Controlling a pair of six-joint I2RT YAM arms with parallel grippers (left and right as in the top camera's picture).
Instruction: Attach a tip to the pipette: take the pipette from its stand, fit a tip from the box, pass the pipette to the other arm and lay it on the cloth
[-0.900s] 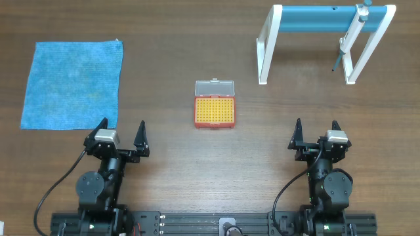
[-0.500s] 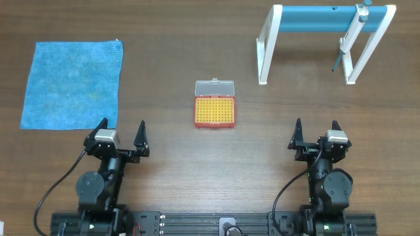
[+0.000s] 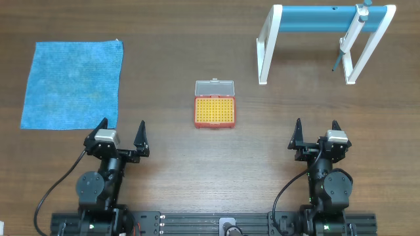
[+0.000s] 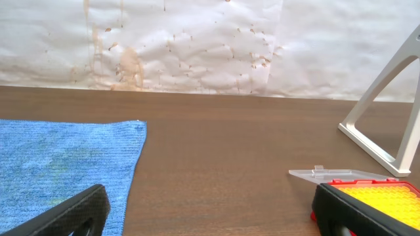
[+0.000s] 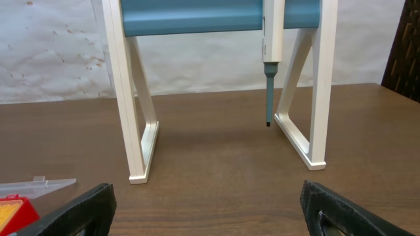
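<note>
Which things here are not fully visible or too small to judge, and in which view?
White-and-grey pipette on the white stand with a blue bar: right wrist view, its upper part cut off by the edge.
Orange tip box with a clear lid: top view, single tips too small to count; left wrist view, cut off by the edge.
Blue cloth: left wrist view, cut off by the edge.

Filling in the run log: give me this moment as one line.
stage: not started | pipette: on stand | tip box: open | cloth: flat, left | left gripper: open | right gripper: open
</note>
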